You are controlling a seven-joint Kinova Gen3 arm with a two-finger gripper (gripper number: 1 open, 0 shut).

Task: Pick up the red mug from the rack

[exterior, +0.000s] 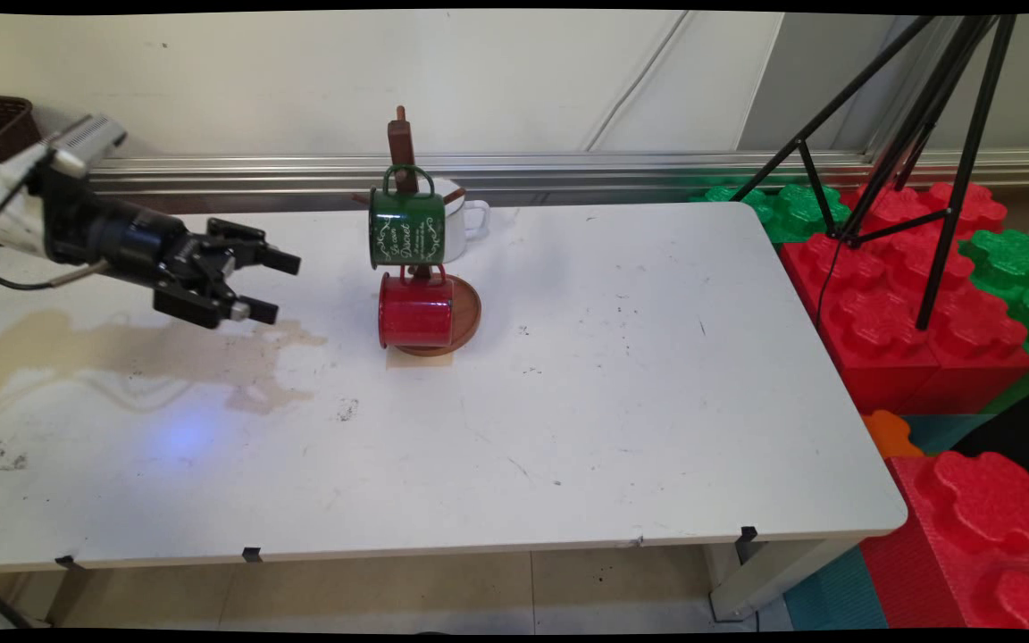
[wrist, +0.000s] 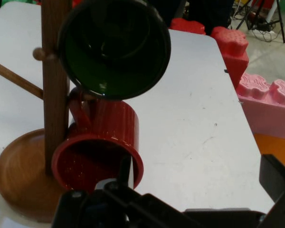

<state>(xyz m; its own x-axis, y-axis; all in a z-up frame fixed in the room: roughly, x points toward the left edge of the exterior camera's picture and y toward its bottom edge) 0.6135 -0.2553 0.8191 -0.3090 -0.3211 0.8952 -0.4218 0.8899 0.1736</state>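
1. Hovering above the white table [exterior: 639,420], gripper [exterior: 269,286] spread, holding nothing, aimed at the mug tree [exterior: 401,143].
2. Nearest: red mug [exterior: 414,311] on the lowest peg; green mug [exterior: 406,228] hangs above.
3. White mug [exterior: 465,214] sits behind the tree.
4. Brown shadow [exterior: 148,353] lies under the gripper.

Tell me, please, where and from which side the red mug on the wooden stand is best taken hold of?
Probably by the rim: the red mug hangs low on the wooden stand with its open mouth toward the gripper. Coming from the table's left, one of the fingers could slip inside the wall.
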